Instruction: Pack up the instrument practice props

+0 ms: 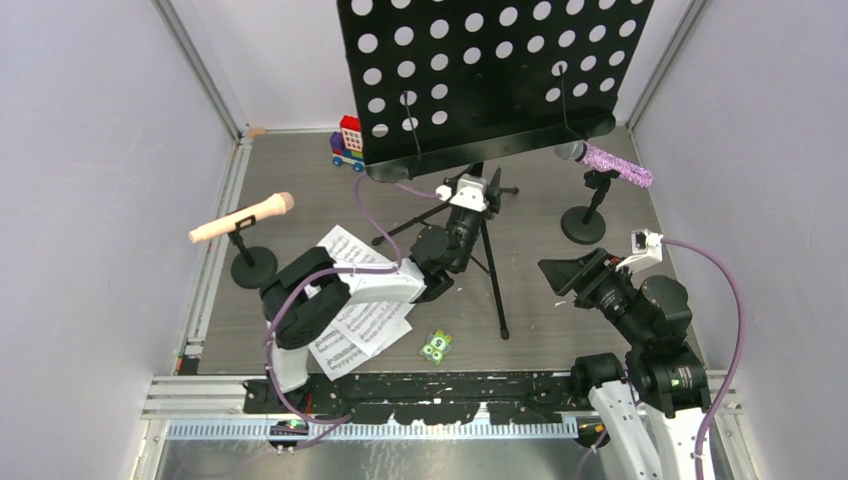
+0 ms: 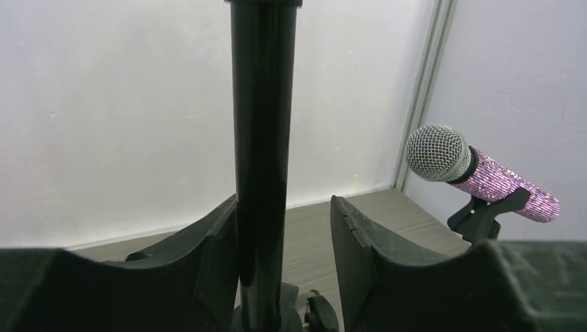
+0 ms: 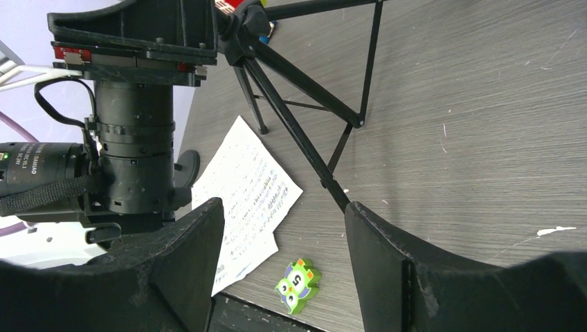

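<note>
The black perforated music desk [image 1: 490, 70] stands on its tripod legs [image 1: 492, 265] at the back centre. My left gripper [image 1: 476, 182] is open around the stand's pole [image 2: 259, 173]. The pole lies against the left finger, with a gap to the right finger [image 2: 360, 242]. My right gripper [image 1: 565, 272] is open and empty, above the floor right of the tripod. The peach microphone [image 1: 242, 218] rests on its round-based mount [image 1: 253, 265] at the left. The purple-glitter microphone [image 1: 610, 163] sits on its mount [image 1: 585, 222] at the right, and also shows in the left wrist view [image 2: 477, 173]. White sheet-music pages [image 1: 360, 310] lie under the left arm.
A small green piece [image 1: 436, 346] lies near the front edge, seen between my right gripper's [image 3: 284, 214] fingers [image 3: 297, 285]. A red-blue toy vehicle [image 1: 347, 142] stands at the back left. Walls close in on three sides. The tripod legs [image 3: 304, 83] spread across the middle.
</note>
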